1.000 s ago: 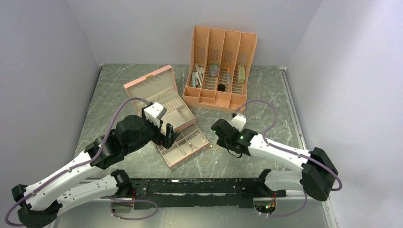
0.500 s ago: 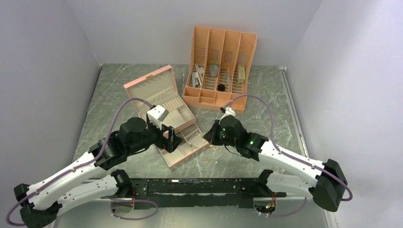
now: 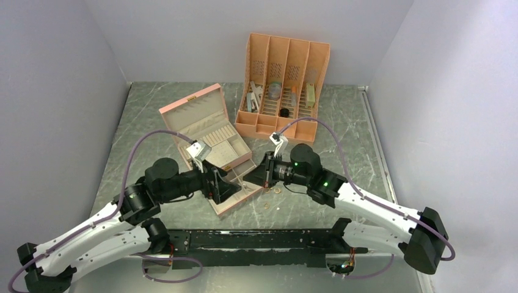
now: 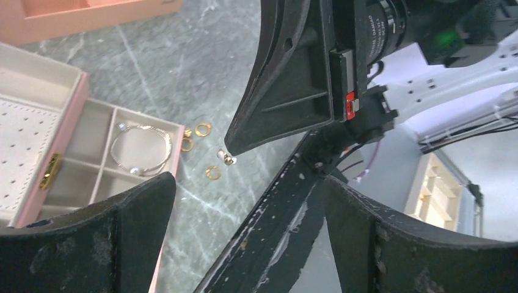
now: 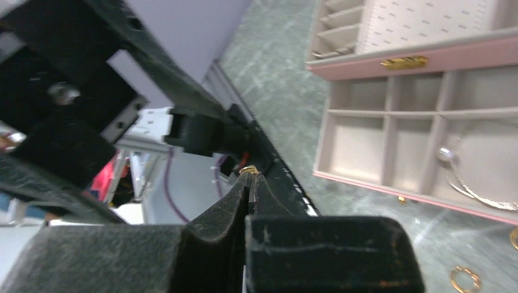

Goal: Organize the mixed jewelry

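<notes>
Jewelry piece (image 4: pixel 228 159) has left the table (image 4: pixel 159 61), pinched in your right gripper (image 5: pixel 249 180); boxing comes next. Left gripper (image 4: pixel 247 186) stands wide, empty.

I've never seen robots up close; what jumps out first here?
At mid-table, over the front of an open pink jewellery box, the right pincer is pinched shut on a tiny gold piece, facing the wide-open left pincer. Loose gold rings glint on the table by the box.
</notes>
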